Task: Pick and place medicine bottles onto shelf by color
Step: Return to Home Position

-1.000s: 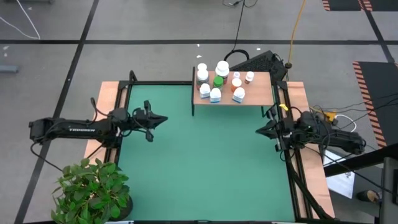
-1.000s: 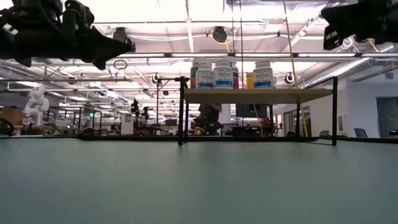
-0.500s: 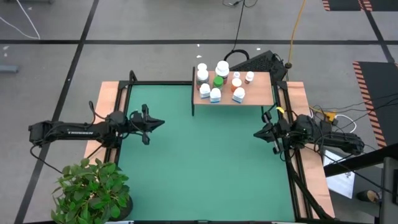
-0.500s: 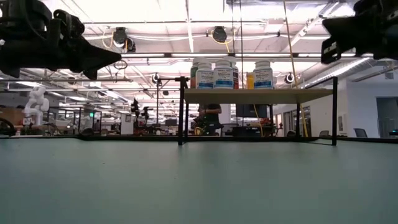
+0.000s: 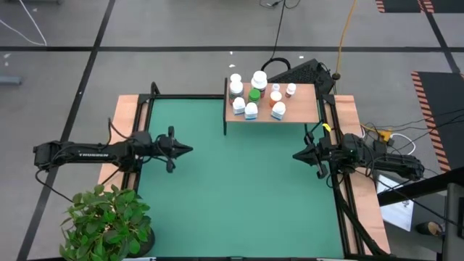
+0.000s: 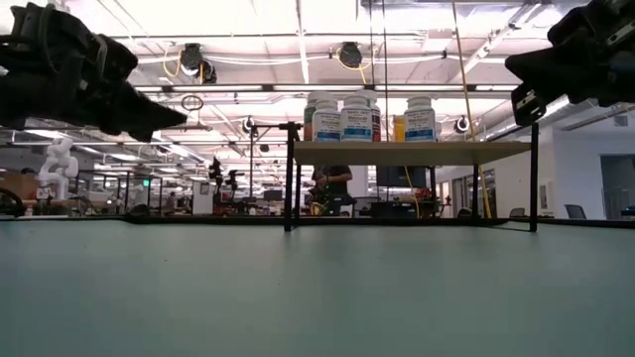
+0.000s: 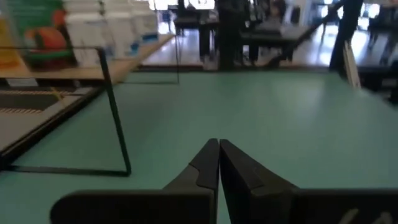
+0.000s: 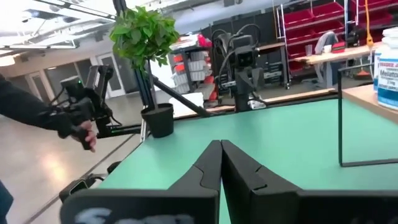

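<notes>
Both arms are easing down toward rest at the sides of the mat (image 5: 232, 188). The left gripper (image 5: 190, 149), at mid-left of the high view, and the right gripper (image 5: 294, 155), at mid-right, are each sitting slightly lower than a second ago. Both claws are pressed together, carrying nothing, so the sorting is probably finishing. The bottles (image 5: 251, 110) are all standing on the shelf (image 5: 306, 105) at upper centre, crowding its left part. The green bottle (image 5: 254, 95) is sitting mid-cluster, with the orange bottle (image 5: 275, 104) to its right.
</notes>
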`<action>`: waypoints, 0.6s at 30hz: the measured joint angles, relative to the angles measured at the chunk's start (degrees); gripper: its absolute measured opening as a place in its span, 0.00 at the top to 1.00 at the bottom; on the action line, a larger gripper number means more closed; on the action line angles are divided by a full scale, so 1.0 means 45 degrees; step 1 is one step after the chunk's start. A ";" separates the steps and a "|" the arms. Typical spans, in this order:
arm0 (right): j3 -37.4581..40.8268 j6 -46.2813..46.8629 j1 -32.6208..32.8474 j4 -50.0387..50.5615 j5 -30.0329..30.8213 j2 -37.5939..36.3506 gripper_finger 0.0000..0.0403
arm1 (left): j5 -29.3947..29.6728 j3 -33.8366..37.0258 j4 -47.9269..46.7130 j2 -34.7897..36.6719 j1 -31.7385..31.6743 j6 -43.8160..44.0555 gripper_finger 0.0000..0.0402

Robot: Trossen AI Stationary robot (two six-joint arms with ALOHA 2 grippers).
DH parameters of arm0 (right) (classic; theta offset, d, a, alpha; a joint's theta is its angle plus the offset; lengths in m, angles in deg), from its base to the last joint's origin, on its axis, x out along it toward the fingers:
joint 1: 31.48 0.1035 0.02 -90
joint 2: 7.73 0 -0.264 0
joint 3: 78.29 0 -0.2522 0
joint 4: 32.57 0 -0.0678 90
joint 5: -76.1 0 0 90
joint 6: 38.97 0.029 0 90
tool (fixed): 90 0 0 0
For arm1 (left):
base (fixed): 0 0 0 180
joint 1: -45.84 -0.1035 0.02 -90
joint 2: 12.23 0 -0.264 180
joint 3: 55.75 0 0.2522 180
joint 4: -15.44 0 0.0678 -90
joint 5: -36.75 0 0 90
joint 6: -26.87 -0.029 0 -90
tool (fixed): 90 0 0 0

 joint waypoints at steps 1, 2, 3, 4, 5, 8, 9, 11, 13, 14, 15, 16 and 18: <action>0.0000 0.0050 0.0000 0.0026 -0.0009 0.0000 1.00 | -0.0042 -0.0001 -0.0252 0.0000 0.0000 -0.0237 0.96; 0.0000 0.0029 0.0000 0.0027 -0.0015 0.0005 1.00 | -0.0053 -0.0005 -0.0634 0.0000 0.0005 -0.0433 0.97; 0.0000 -0.0017 0.0000 0.0036 -0.0011 0.0000 1.00 | -0.0053 -0.0005 -0.1113 0.0000 0.0000 -0.0567 0.98; 0.0006 -0.0018 0.0000 0.0049 -0.0015 0.0000 1.00 | -0.0053 -0.0005 -0.1668 -0.0005 0.0000 -0.0630 0.99; 0.0010 0.0013 0.0000 0.0069 -0.0015 0.0000 1.00 | -0.0057 -0.0005 -0.2209 -0.0005 0.0000 -0.0664 0.99; 0.0015 0.0067 0.0000 0.0071 -0.0015 0.0000 1.00 | -0.0631 -0.0005 -0.3243 -0.0010 0.0023 -0.0577 0.98; 0.0015 0.0054 0.0000 0.0071 -0.0015 0.0000 1.00 | -0.1171 -0.0005 -0.3141 -0.0010 0.0057 -0.0504 0.98; 0.0015 0.0054 0.0000 0.0071 -0.0015 -0.0004 1.00 | -0.2243 -0.0005 -0.2312 0.0007 0.0176 -0.0390 0.98; 0.0019 0.0046 0.0000 0.0071 -0.0023 0.0000 1.00 | -0.2462 -0.0010 -0.1696 0.0151 0.0330 0.0003 0.99; 0.0019 0.0045 0.0000 0.0071 -0.0019 0.0000 1.00 | -0.2451 -0.0009 -0.1458 0.0291 0.0395 0.0074 0.99; 0.0019 0.0045 0.0000 0.0076 -0.0019 0.0000 1.00 | -0.2381 -0.0005 -0.1143 0.0421 0.0465 0.0088 0.99; 0.0019 0.0044 0.0000 0.0081 -0.0024 0.0000 1.00 | -0.2231 -0.0005 -0.0733 0.0576 0.0559 0.0248 0.99; 0.0019 0.0043 0.0000 0.0086 -0.0022 0.0000 1.00 | -0.1531 -0.0005 0.0042 0.0880 0.0796 0.0514 0.99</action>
